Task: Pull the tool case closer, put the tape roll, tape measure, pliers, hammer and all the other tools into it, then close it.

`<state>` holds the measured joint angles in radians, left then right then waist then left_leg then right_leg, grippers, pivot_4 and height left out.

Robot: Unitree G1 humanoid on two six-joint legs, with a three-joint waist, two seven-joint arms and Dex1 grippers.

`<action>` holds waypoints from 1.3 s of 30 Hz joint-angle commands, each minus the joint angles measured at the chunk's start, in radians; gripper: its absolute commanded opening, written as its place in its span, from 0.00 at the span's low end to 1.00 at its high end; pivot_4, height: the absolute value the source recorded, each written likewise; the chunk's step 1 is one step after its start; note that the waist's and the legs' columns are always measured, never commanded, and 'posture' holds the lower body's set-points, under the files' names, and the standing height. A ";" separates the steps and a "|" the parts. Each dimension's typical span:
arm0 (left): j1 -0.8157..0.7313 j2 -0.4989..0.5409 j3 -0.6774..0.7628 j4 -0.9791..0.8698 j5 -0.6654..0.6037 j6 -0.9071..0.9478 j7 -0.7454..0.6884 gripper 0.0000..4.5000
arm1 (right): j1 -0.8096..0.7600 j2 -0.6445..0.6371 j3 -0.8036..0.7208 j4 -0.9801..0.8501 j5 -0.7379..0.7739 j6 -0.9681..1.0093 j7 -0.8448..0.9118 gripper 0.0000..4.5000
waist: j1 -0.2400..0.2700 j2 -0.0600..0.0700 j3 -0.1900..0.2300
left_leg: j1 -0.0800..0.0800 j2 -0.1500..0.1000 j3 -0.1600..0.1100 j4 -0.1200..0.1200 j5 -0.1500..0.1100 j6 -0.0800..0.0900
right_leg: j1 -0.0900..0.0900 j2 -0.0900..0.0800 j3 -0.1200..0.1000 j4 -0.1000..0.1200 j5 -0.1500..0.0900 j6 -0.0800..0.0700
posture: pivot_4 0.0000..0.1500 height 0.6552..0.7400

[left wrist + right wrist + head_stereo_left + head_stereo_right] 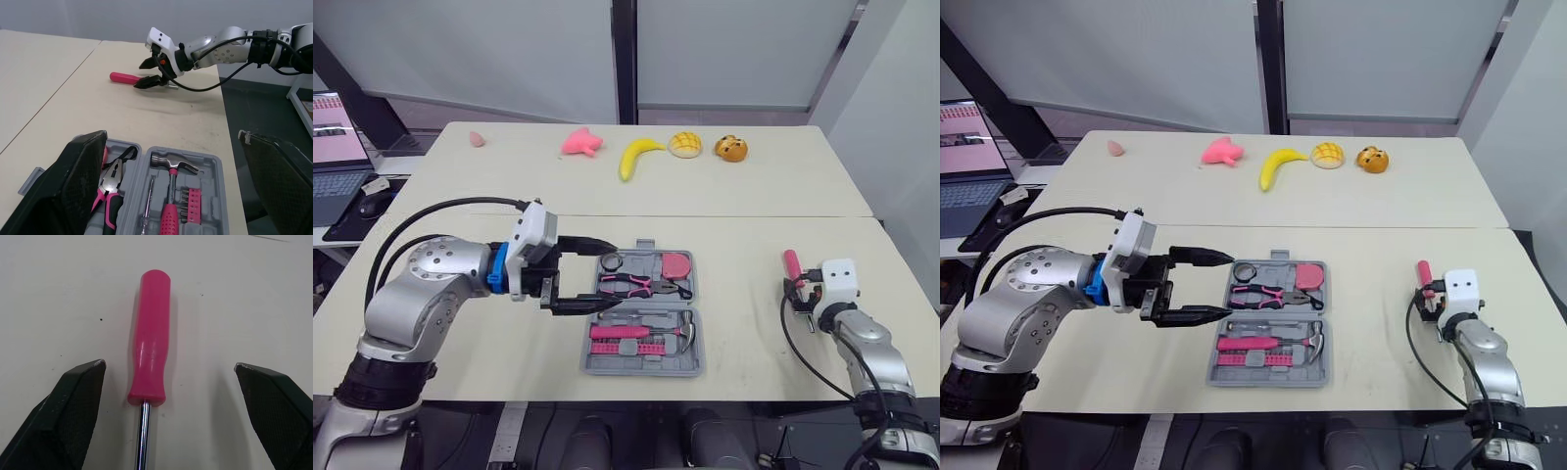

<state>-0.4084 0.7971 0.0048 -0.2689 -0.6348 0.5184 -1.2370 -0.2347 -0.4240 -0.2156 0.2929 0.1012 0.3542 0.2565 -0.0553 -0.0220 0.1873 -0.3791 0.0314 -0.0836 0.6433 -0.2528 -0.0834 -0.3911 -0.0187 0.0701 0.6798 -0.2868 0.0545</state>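
Observation:
The grey tool case point(638, 368) lies open in the middle of the table. It holds a tape roll point(611, 262), a pink tape measure point(676, 264), pliers point(636, 286), a pink-handled hammer point(641, 333) and a bit set. My left gripper point(607, 276) is open, its fingers level with the case's left edge and holding nothing. A pink-handled screwdriver point(149, 342) lies on the table at the right. My right gripper point(168, 364) is open over its near part, with the handle lying between the fingers and untouched.
Along the table's far side lie a pink toy point(581, 143), a banana point(636, 155), a bun point(685, 144), a bear-shaped bun point(731, 149) and a small pink piece point(477, 139). A laptop point(335, 157) stands on a side desk at the left.

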 commanded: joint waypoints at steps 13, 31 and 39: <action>-0.028 -0.005 -0.005 -0.022 0.005 0.003 0.006 1.00 | 0.014 0.076 -0.011 -0.069 0.028 0.031 -0.076 0.37 | -0.001 0.000 0.000 | 0.000 0.000 0.000 0.000 0.000 0.000 | 0.000 0.000 0.000 0.000 0.000 0.000 | 1.00 0.83; 0.079 0.074 0.052 0.081 0.161 -0.163 0.001 1.00 | 0.091 -0.174 0.113 -0.535 0.032 0.192 0.178 0.16 | -0.005 0.003 0.002 | -0.001 0.000 0.000 0.000 0.000 0.000 | -0.002 0.000 0.001 0.000 0.000 0.000 | 1.00 0.83; 0.218 0.201 0.072 0.111 0.251 -0.299 -0.068 1.00 | -0.030 -0.514 0.358 -0.864 0.065 0.425 0.513 0.16 | -0.001 0.003 0.003 | -0.004 0.000 0.000 -0.001 0.000 0.000 | -0.006 0.000 0.000 0.000 -0.003 0.004 | 1.00 0.83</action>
<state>-0.1931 0.9772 0.0366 -0.1365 -0.3819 0.2352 -1.2986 -0.2433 -0.9132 0.1183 -0.5001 0.1466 0.7467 0.7157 -0.0560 -0.0188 0.1900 -0.3835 0.0318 -0.0833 0.6424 -0.2527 -0.0832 -0.3969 -0.0188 0.0705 0.6798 -0.2896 0.0588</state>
